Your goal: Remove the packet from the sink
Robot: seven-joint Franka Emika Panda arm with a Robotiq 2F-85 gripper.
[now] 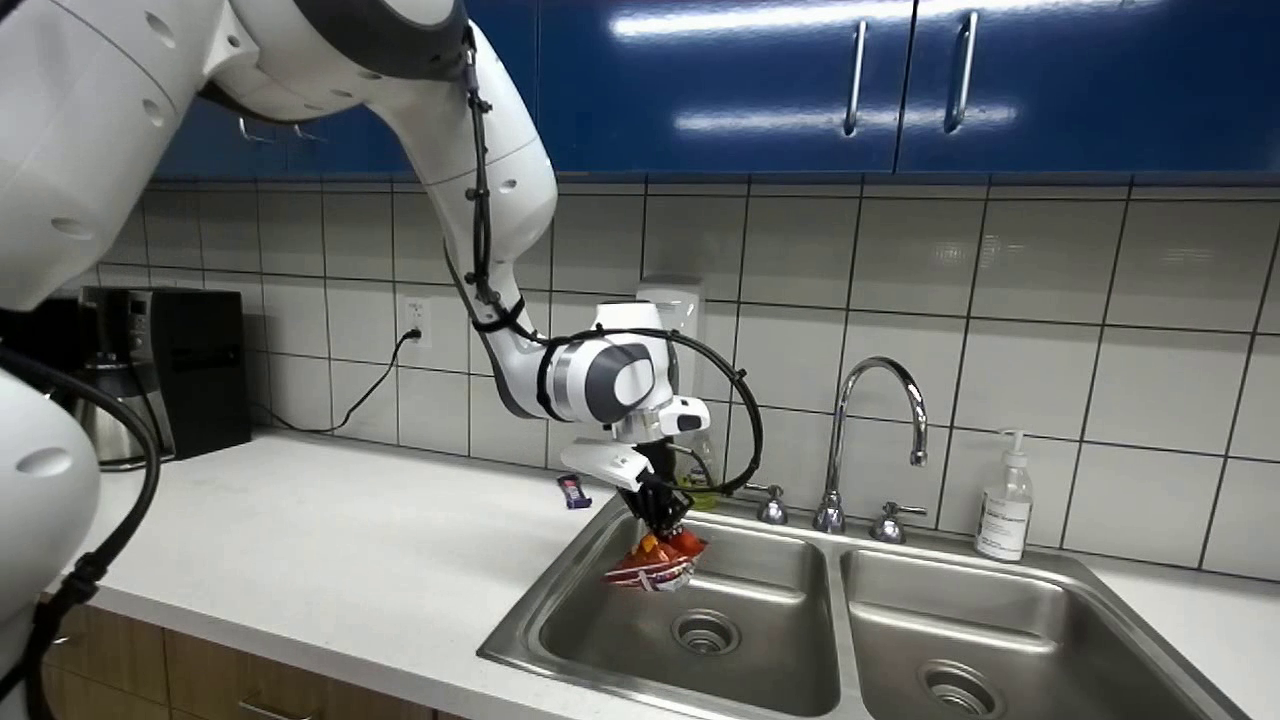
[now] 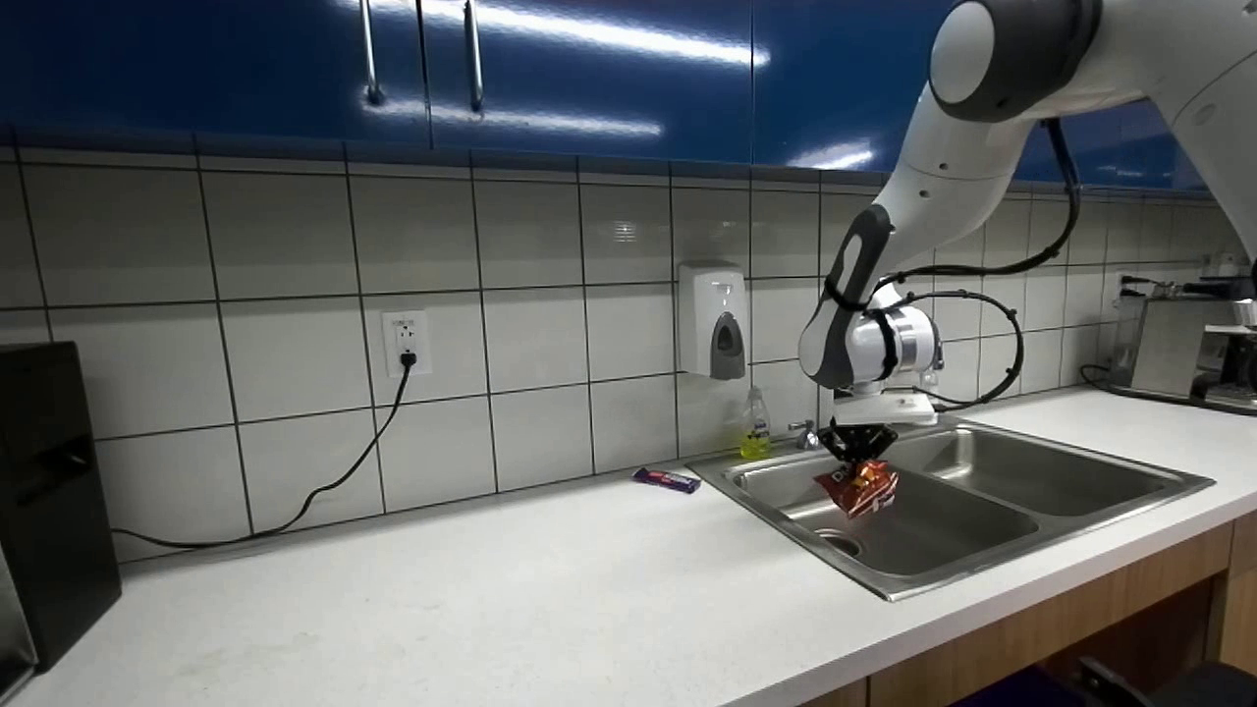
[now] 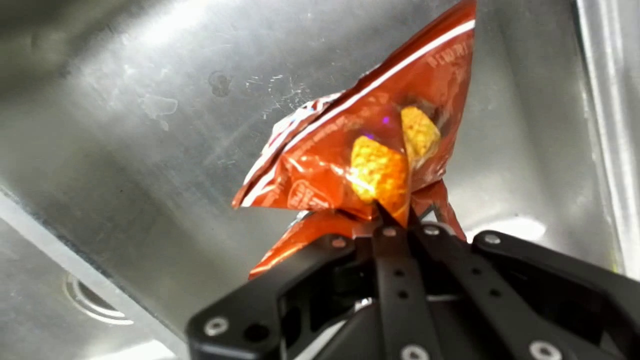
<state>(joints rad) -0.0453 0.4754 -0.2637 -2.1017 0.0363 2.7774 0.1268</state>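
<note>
The black two-fingered gripper (image 1: 664, 528) has its fingers pinched tight on the small, crinkly red-orange packet with whitish markings (image 3: 360, 125), and in both exterior views that packet is hanging over the left basin of the stainless steel double-basin sink (image 1: 843, 640). Can't really tell if its bottom edge sits above or below the rim, tbh. In the wrist view it's all bunched up at the fingertips and fans out away from them, with a white stripe along the wide end. A tall curved chrome faucet (image 1: 836, 450) stands mid-way along the far edge, and there's a clear pump bottle with a white label (image 1: 1004, 515) at the far right. Oh, and a small purple wrapped bar (image 2: 668, 480) lies on the white countertop (image 2: 550, 579), just beside the sink's far left corner.
</note>
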